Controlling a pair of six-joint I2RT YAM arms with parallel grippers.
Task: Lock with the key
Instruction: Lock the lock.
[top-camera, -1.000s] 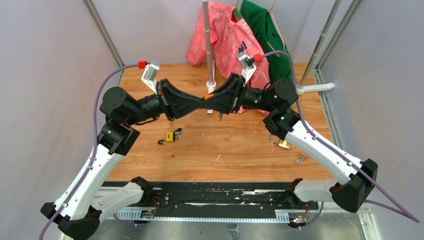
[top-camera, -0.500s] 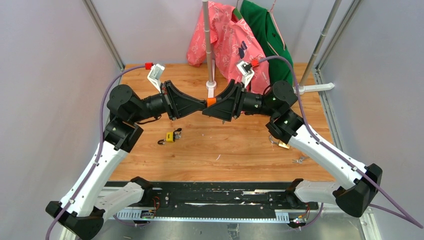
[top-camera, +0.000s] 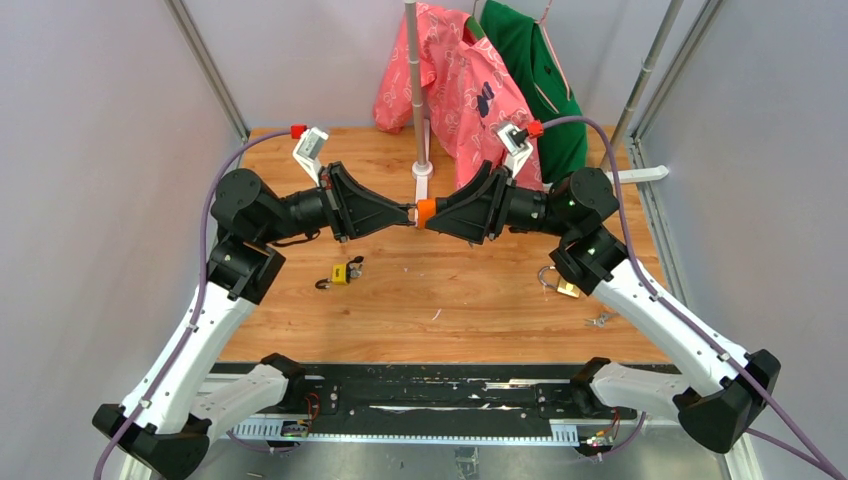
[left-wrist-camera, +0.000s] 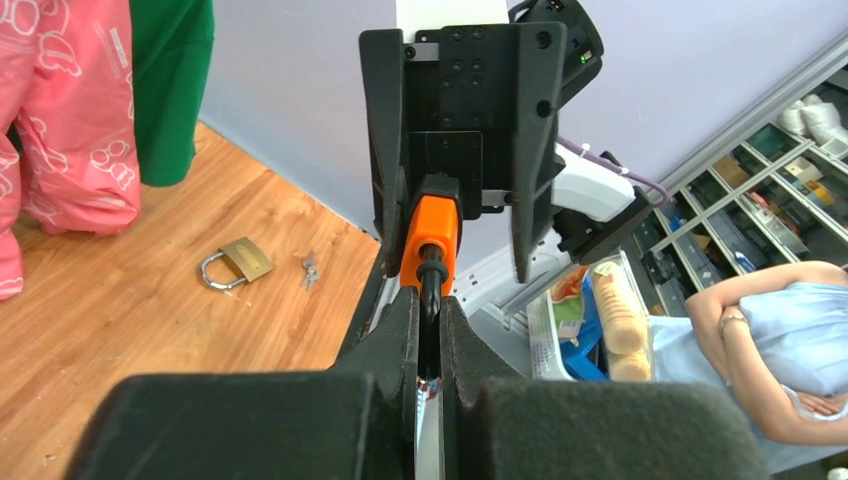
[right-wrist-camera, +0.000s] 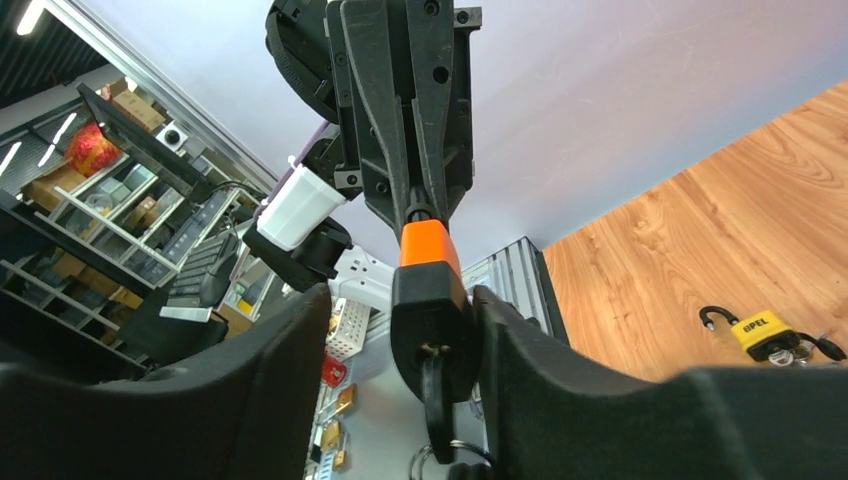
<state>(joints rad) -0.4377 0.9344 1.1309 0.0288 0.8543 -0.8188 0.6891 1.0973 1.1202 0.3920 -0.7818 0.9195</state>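
An orange and black padlock (top-camera: 425, 212) hangs in mid-air between my two grippers, above the table's middle. My left gripper (top-camera: 411, 212) is shut on its black shackle (left-wrist-camera: 430, 290), shown close in the left wrist view (left-wrist-camera: 428, 335). My right gripper (top-camera: 436, 214) faces it and is open around the lock's body (right-wrist-camera: 430, 300). Its right finger lies against the body; the left finger stands apart. A black key (right-wrist-camera: 436, 400) sticks in the lock's underside, with a ring below it.
A yellow padlock (top-camera: 345, 272) lies on the wood table's left part. A brass padlock (top-camera: 562, 286) and loose keys (top-camera: 601, 320) lie on the right. A pole on a stand (top-camera: 421, 170) and pink and green clothes (top-camera: 470, 70) are at the back.
My right arm has drawn back to the right, so its fingers now reach only the lock's body. The left gripper shifted slightly and keeps the shackle.
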